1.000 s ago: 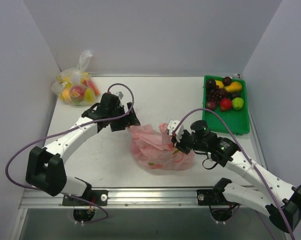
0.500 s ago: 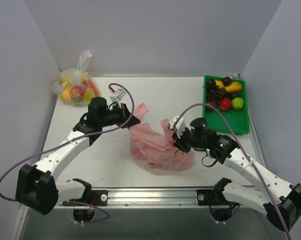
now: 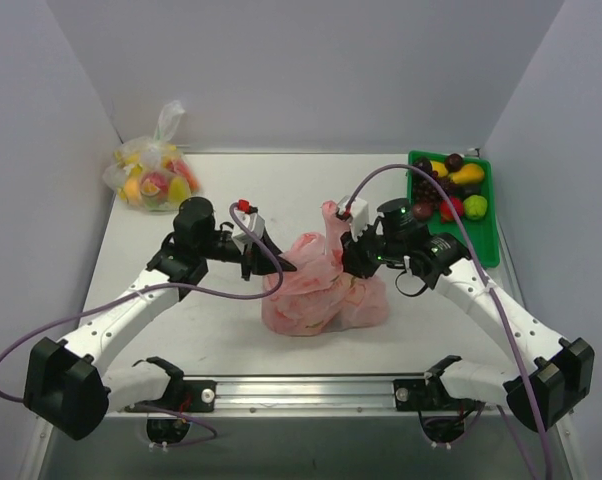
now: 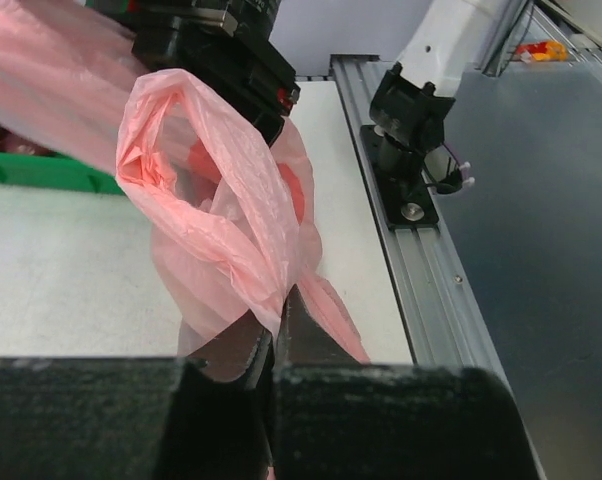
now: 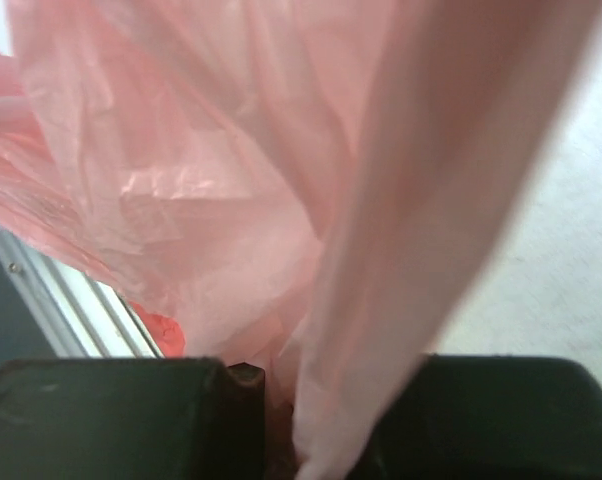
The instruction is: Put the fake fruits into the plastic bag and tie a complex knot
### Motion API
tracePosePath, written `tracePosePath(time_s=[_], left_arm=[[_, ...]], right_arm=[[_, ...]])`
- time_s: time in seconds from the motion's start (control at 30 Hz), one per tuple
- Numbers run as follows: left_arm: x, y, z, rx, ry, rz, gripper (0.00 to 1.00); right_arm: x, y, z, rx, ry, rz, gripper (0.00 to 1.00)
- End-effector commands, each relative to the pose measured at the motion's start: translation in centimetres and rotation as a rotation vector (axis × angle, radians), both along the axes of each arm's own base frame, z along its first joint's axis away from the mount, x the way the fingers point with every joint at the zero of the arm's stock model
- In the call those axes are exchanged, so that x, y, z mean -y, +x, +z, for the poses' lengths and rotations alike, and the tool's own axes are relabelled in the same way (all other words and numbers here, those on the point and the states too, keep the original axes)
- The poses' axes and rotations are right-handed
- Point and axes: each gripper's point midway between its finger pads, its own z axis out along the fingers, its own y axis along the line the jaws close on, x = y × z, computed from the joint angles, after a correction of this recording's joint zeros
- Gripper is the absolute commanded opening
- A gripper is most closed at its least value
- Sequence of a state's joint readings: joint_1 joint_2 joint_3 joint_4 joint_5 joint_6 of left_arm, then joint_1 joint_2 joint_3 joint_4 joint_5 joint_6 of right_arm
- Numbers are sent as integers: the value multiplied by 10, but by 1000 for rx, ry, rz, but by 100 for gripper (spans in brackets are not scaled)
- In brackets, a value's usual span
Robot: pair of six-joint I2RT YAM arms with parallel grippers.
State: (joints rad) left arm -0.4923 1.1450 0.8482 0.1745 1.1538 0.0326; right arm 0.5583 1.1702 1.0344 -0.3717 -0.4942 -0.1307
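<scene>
**At frame centre, two closed tools on one plastic bag (image 3: 321,295)**

The single pink bag sits bunched on the counter (image 3: 211,330) between the two tools. The left tool (image 3: 278,263), jaws shut, pinches a handle loop (image 4: 196,190) at the bag's left edge. The right tool (image 3: 349,250), also shut, grips film at the bag's upper right. At upper right, one green tray (image 3: 486,255) holds several fake fruits (image 3: 452,208). At upper left lies one clear bag (image 3: 153,180) of fruit.
</scene>
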Motion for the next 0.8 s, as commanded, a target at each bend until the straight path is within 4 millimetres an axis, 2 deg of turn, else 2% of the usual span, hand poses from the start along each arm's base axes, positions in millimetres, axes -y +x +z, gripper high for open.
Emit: tracePosePath(time_s=[0.0, 0.13, 0.2, 0.3, 0.4, 0.47, 0.53, 0.63, 0.77], left_arm=[[10, -7, 19, 208, -63, -145, 0], [17, -10, 17, 244, -75, -211, 0], [20, -11, 16, 252, -77, -221, 0], [20, -10, 13, 263, -73, -209, 0], [19, -4, 10, 284, -60, -165, 0], [20, 4, 16, 315, -53, -120, 0], [18, 12, 17, 339, -30, -85, 0], [14, 23, 33, 348, -29, -50, 0], [11, 30, 53, 361, -35, -35, 0]], right_arm=[[-19, -17, 9, 5, 33, 146, 0], [-31, -29, 6, -18, 53, 219, 0], [-29, -30, -2, -37, 43, 217, 0], [-18, -23, -17, -30, -9, 181, 0], [3, 11, -26, 114, -154, 84, 0], [22, 42, -20, 218, -258, -9, 0], [24, 60, 7, 288, -251, -32, 0], [19, 62, 35, 369, -258, 84, 0], [15, 42, 29, 304, -244, 194, 0]])
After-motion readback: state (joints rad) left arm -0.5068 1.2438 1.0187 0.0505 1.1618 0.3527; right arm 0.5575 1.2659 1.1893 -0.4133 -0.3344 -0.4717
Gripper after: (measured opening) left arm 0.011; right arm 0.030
